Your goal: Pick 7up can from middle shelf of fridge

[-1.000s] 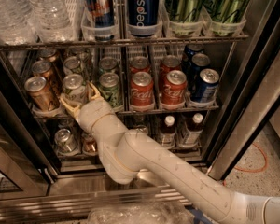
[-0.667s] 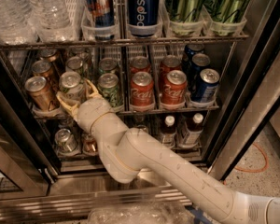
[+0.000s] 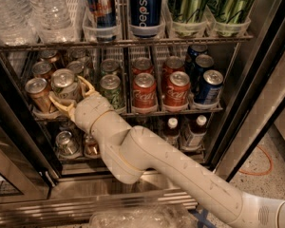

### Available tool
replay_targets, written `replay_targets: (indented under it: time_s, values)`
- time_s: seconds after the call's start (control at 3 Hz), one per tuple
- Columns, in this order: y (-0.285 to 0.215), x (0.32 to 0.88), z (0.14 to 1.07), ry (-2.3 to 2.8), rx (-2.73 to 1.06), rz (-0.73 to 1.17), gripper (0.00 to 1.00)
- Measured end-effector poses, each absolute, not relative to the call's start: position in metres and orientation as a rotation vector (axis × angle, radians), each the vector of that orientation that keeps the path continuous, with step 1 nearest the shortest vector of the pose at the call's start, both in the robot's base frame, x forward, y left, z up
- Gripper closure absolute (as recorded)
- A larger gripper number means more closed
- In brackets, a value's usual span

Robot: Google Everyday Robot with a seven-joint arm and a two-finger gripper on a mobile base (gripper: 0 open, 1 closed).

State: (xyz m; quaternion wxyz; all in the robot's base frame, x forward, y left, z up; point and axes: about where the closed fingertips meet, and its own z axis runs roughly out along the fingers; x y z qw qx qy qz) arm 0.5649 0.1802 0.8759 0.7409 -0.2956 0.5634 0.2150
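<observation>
The 7up can is held just above the front of the middle shelf of the fridge, just right of the brown can and close against it. The gripper is clamped on the 7up can. One of its fingers presses the side facing away from the brown can, and the other crosses low in front, below the brown can's right edge. The 7up can sits slightly nearer the camera than the brown can. The green can stands further right of the brown can, beyond the gripper's wrist.
</observation>
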Motion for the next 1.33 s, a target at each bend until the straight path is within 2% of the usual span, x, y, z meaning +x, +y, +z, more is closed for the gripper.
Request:
replay_targets:
  time_s: [1.33]
  values:
    - [0.159, 0.524, 0.866, 1.283, -0.925, 0.492, 1.0]
